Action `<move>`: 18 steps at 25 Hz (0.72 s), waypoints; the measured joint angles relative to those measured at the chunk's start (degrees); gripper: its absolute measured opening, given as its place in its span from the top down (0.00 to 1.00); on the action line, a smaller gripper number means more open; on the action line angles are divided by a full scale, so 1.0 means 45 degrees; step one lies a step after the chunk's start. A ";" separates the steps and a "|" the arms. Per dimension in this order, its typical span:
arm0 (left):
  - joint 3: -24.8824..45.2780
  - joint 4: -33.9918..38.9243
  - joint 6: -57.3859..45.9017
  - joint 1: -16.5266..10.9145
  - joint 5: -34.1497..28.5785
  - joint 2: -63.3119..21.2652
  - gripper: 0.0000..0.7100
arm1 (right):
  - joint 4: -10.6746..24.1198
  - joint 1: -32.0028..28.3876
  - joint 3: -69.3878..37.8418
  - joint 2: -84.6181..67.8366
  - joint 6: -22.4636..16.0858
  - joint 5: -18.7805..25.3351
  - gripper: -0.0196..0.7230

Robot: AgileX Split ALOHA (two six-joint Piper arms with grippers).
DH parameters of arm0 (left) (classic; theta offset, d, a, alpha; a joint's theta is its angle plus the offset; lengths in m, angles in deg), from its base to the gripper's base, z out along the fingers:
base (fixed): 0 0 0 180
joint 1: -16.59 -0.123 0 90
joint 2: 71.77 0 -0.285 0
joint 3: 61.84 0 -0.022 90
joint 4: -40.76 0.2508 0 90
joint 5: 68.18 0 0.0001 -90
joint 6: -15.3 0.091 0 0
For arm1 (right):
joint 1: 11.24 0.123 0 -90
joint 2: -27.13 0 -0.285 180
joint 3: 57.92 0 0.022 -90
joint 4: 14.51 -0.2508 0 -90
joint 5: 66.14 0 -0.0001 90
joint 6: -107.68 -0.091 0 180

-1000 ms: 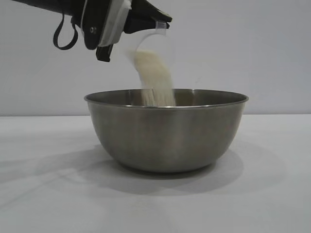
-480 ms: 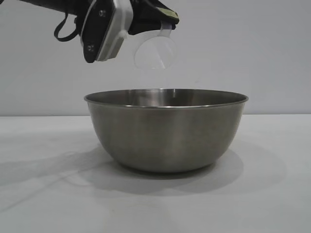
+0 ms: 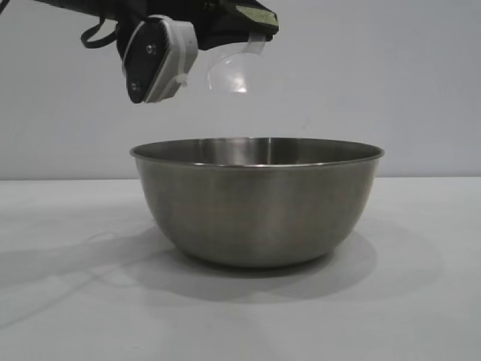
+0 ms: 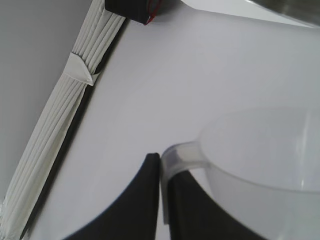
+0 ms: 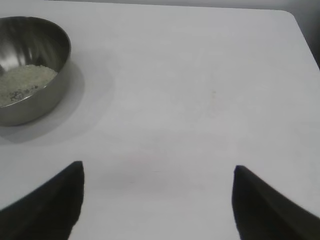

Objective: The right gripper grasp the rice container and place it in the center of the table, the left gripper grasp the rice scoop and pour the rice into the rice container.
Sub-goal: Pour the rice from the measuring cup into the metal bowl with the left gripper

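**Pour Stage Complete: Scoop Empty Above the Bowl**

We judge the task nearly finished. The rice container [image 3: 257, 201] stands on the table [image 3: 421, 301], and the rice [image 5: 22, 82] lies as a pale mass on its floor. The rice scoop [image 3: 234, 69] hangs above the container's rim, toward its left side, tipped over and showing no grains inside. The left gripper [image 4: 161, 197] is clamped tight on the scoop's loop handle. We see nothing left except, perhaps, returning the scoop.

The exterior view shows the scoop's position over the container but hides the container's interior. Only the right wrist view reveals the rice inside it. That view also shows the right gripper [image 5: 157, 202], well apart from the container, fingers spread wide and holding nothing. The left wrist view alone confirms the pinch on the handle.
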 joint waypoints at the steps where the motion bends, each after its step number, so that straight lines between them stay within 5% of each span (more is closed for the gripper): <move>1: 0.0000 0.0000 0.0000 0.0000 0.0000 0.0000 1.00 | 0.0000 0.0000 0.0000 0.0000 0.0000 0.0000 0.28; 9: 0.0000 -0.0295 -0.2161 0.0000 0.0028 0.0000 1.00 | 0.0000 0.0000 0.0000 0.0000 0.0000 0.0000 0.28; 18: 0.0000 -0.3058 -1.0928 0.0000 0.0028 0.0000 1.00 | 0.0000 0.0000 0.0000 0.0000 0.0000 0.0000 0.28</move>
